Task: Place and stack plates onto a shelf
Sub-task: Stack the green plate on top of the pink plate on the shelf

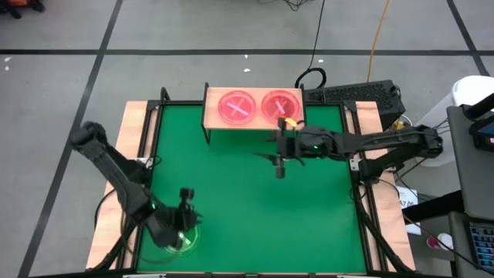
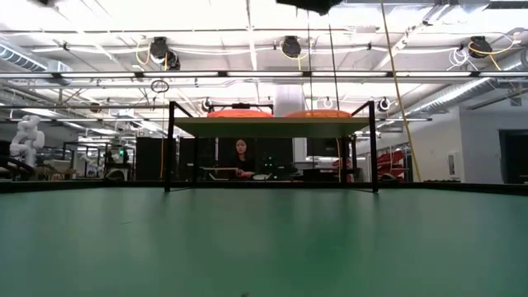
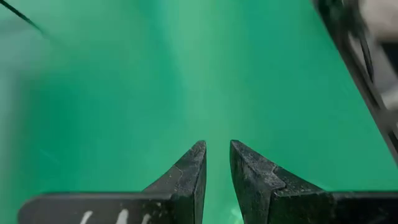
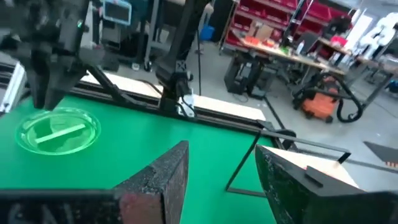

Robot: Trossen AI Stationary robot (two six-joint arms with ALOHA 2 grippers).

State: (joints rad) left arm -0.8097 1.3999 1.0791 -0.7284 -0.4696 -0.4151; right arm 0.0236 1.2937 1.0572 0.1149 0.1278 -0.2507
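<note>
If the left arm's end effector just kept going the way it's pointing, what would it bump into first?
Probably the green mat. The left end effector points down at bare mat, nothing between as far as its wrist view shows. The green plate lies right by it in the high view, so depth is uncertain.

The green mat [image 1: 255, 208] carries a green plate [image 1: 179, 239] and the shelf [image 1: 212, 116] — two pink plate stacks [image 1: 238, 106] on top.

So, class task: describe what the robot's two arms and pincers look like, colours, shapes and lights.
Both arms are dark, slim and jointed. The left pincer has two black, wedge-shaped fingers with a rough matt surface and white markings at the base. The right pincer has the same black, grainy fingers. A small green light glows on each wrist; thin dark cables run along the right arm.
</note>
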